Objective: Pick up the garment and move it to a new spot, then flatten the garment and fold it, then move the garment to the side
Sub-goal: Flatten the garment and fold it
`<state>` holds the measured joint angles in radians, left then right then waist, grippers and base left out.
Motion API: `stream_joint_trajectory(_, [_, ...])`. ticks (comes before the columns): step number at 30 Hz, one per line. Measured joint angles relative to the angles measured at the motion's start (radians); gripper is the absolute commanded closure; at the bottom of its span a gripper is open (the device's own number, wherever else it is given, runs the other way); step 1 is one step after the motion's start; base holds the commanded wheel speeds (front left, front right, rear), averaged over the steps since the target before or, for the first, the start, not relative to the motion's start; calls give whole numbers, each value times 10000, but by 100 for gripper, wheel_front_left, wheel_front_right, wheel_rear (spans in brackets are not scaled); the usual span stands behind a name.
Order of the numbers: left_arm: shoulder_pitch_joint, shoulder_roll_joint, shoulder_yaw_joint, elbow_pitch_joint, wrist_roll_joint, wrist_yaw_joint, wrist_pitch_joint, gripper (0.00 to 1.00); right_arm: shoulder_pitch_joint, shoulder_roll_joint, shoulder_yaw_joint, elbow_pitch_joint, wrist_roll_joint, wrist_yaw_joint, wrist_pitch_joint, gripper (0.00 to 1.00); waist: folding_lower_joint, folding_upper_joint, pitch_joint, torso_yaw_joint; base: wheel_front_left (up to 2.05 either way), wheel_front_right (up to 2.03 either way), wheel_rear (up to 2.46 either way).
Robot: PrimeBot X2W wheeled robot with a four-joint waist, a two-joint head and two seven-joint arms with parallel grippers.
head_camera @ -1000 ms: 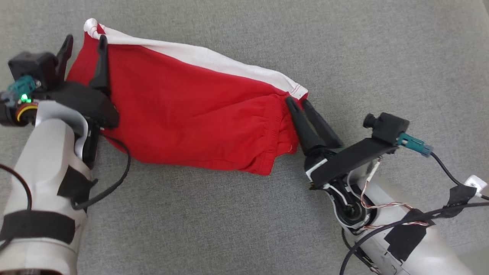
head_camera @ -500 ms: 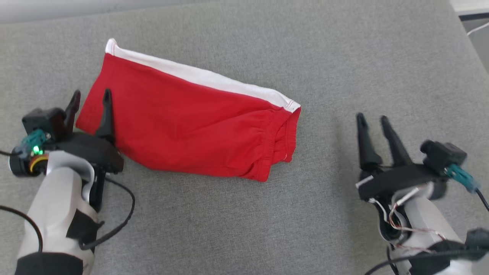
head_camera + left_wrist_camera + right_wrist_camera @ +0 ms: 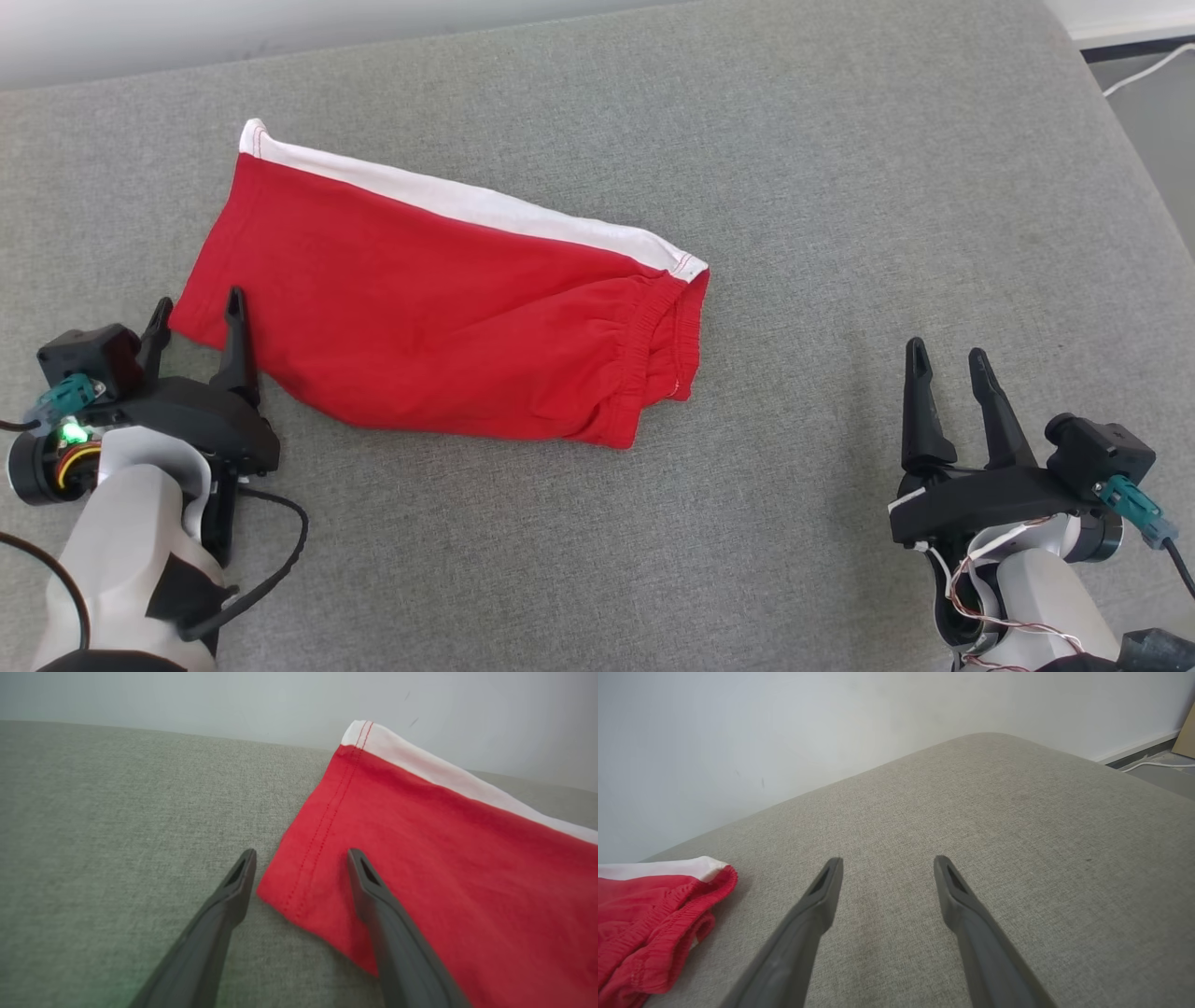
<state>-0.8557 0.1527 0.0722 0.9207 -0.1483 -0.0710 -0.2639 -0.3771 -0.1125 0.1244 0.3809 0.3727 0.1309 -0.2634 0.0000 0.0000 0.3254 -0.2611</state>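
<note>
Right gripper [image 3: 946,350] now clear of garment [image 3: 439,317]; left gripper [image 3: 199,299] perhaps touching.

Fingers spread: left gripper [image 3: 200,297], right gripper [image 3: 946,347].

The garment [image 3: 439,327] is seen as soft, matt red cloth with a white band and a puckered elastic waist. The cushion [image 3: 794,168] is covered in coarse grey woven fabric; the fingers [image 3: 392,942] are finished in matt dark plastic.

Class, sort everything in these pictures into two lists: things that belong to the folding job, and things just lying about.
Job: red shorts, left hand, right hand, grey cushion underneath.
Lying about: white cable on the floor.
</note>
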Motion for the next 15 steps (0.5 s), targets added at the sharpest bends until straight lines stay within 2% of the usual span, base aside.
stream_joint_trajectory(8, [-71, -84, -54, 792, 8, -125, -27, 0, 2, 132, -33, -13, -38, 0, 0, 0, -1, 0, -51, -55, 0, 0, 0])
stream_joint_trajectory(10, [-96, -86, -192, 926, 59, -211, -27, 16, -1, 146, -15, 2, -40, 0, 0, 0, -1, -1, -83, -60, 0, 0, 0])
stream_joint_trajectory(11, [-102, -98, -215, 986, 75, -251, -29, 34, -4, 150, -6, 15, -40, 0, 0, 0, -1, -1, -95, -60, 0, 0, 0])
stream_joint_trajectory(12, [-106, -111, -259, 1085, 77, -276, -46, 42, -9, 155, 15, 35, -40, 0, 0, 0, -1, -1, -108, -61, 0, 0, 0])
stream_joint_trajectory(15, [-146, -178, -313, 1336, 13, -357, -56, 57, -17, 169, 58, 81, -40, 0, 0, 0, -1, -1, -139, -70, 0, 0, 0])
